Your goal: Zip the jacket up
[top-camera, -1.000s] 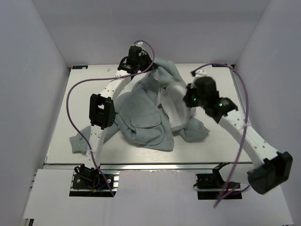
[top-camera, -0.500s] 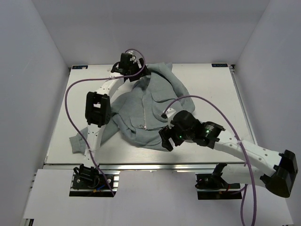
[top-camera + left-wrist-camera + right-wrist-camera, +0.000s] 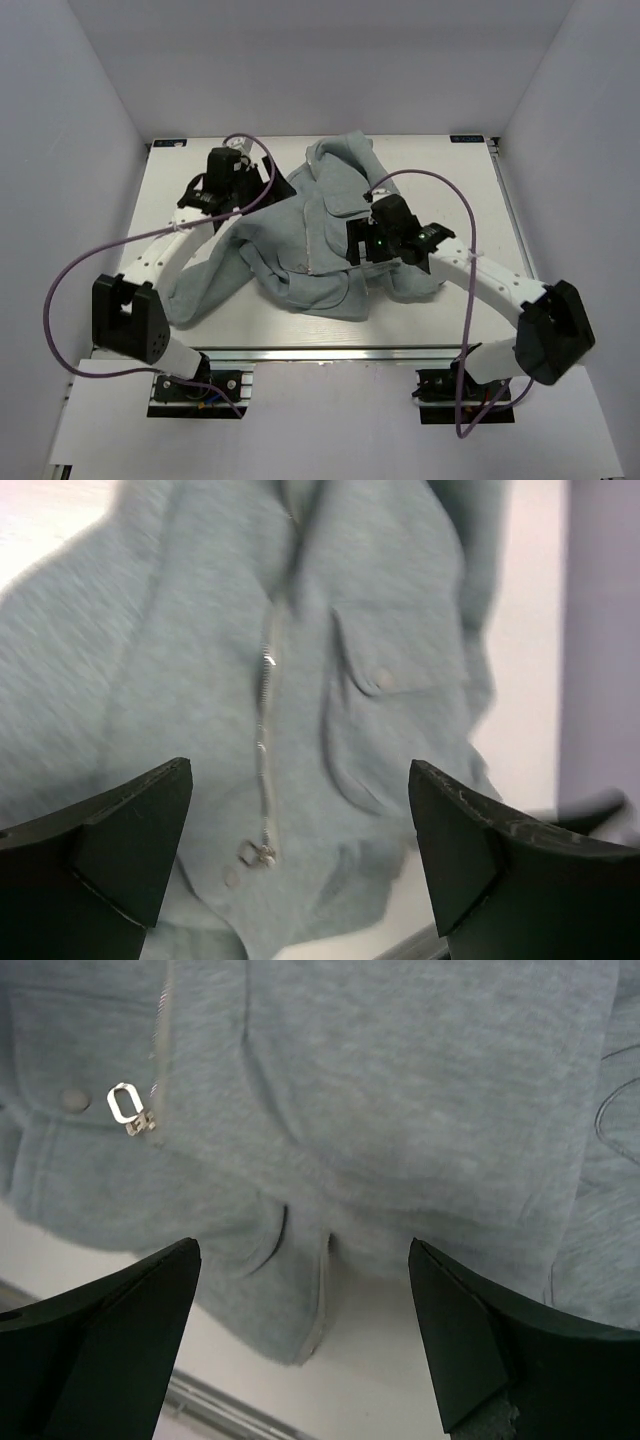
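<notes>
A light grey jacket (image 3: 320, 235) lies rumpled in the middle of a white table (image 3: 460, 180), with a robot arm on each side of it.

The left gripper (image 3: 250, 185) sits at the jacket's left edge. Its two black fingers (image 3: 120, 830) are spread wide and hold nothing. In the blurred left wrist view, the jacket (image 3: 180, 660) fills the space ahead of this gripper (image 3: 300, 850). A pale zipper (image 3: 268, 720) runs straight away from the gap between the fingers. Its metal zipper pull (image 3: 262, 855) lies at the near end, just ahead of the gap. A flap pocket (image 3: 385, 660) with a round snap lies ahead and to the right of the zipper.

The right gripper (image 3: 358, 248) is over the jacket's right half. Its fingers (image 3: 480, 1340) are also wide apart and grip nothing. Below this gripper (image 3: 300, 1340) the grey fabric (image 3: 400, 1110) lies flat, and its hem ends on bare table (image 3: 380, 1380) between the fingers. The pull (image 3: 125, 1105) shows ahead of the left finger, beside a small snap (image 3: 72, 1100).

It is not possible to tell from either wrist view whether the zipper teeth are joined.
</notes>
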Controlling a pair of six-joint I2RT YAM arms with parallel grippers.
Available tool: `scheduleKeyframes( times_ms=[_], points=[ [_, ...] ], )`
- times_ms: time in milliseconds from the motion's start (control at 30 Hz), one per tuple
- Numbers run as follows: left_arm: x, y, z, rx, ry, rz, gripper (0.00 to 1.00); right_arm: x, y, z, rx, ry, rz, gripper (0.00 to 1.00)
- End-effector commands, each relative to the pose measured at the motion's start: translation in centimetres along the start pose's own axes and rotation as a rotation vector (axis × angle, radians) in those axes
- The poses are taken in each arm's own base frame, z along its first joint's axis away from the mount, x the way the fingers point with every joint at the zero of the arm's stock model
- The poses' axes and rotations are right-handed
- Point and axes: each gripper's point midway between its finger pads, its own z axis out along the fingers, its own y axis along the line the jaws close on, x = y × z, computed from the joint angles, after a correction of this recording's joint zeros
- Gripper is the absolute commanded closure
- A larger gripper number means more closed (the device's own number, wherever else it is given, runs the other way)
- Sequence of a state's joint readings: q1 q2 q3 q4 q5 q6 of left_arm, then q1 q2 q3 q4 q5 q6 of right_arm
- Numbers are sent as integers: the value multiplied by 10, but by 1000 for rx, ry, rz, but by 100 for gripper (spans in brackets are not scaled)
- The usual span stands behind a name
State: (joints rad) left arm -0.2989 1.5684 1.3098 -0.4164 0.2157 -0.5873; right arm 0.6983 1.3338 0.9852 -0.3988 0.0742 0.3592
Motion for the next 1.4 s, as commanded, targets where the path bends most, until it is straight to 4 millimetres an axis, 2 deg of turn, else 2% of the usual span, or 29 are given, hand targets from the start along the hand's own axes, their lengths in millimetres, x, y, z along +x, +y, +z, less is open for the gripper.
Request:
scheduleKeyframes(
  times_ms=[0,33,67,100,167,200,267,300,400,500,533,633,667,733,800,867,900,933,967,1033,1067,1100,1167,1233,1267,1300,1333,1367],
  points=[
    [45,-12,2,119,57,-32,2,-42,9,11,-29,-101,30,11],
    [59,-15,5,117,88,-28,2,-40,-5,24,52,-89,38,11],
    [74,-8,15,90,135,-25,2,-42,-9,29,77,-87,36,11],
    [84,-9,20,76,169,-20,2,-41,-14,34,106,-81,34,11],
    [103,3,30,36,247,-28,2,-34,-23,49,149,-45,15,11],
    [113,14,41,1,282,-37,2,-31,-26,53,166,-34,16,12],
    [120,26,51,-38,299,-34,2,-31,-34,62,200,-43,5,15],
    [130,38,60,-77,329,-45,2,-29,-35,66,205,-42,-6,16],
    [133,52,73,-135,345,-44,2,-26,-40,75,221,-33,-54,27],
    [133,73,82,-210,355,-54,2,-20,-47,78,260,-4,-49,61],
    [130,79,84,-235,348,-56,2,-20,-48,75,271,-10,-43,84],
    [119,99,82,-271,323,-84,2,-35,-54,52,309,-86,-39,100],
    [114,104,82,-278,316,-94,2,-39,-56,44,317,-102,-46,100],
    [104,127,78,-343,299,-122,2,-42,-58,22,337,-96,-58,100],
    [92,145,74,-376,277,-158,2,-31,-62,-1,350,-59,-53,100],
    [84,148,73,-356,267,-179,2,-6,-67,-9,346,-12,-47,100],
    [76,152,70,-357,254,-191,2,1,-62,-17,305,-10,-45,100],
    [72,153,70,-357,244,-193,2,25,-65,-16,289,45,-61,100],
    [68,152,69,-357,233,-190,2,35,-64,-20,265,60,-63,100],
    [61,151,68,-360,217,-178,2,66,-59,-21,201,151,-66,100],
    [59,155,67,-382,212,-180,2,91,-63,-19,198,209,-58,100],
    [52,156,66,-390,199,-177,2,103,-63,-21,188,234,-46,100],
    [45,167,61,-434,187,-188,2,121,-67,-20,193,247,10,100],
    [37,174,59,-447,173,-209,2,121,-64,-19,178,241,26,100],
    [34,183,55,-459,169,-231,2,122,-65,-18,184,235,33,97],
    [30,186,54,-461,163,-239,2,123,-67,-18,199,235,35,91],
    [28,188,52,-464,161,-245,2,123,-70,-19,219,239,43,75],
    [27,190,49,-472,159,-247,2,128,-74,-21,244,261,44,70]
  ],
)
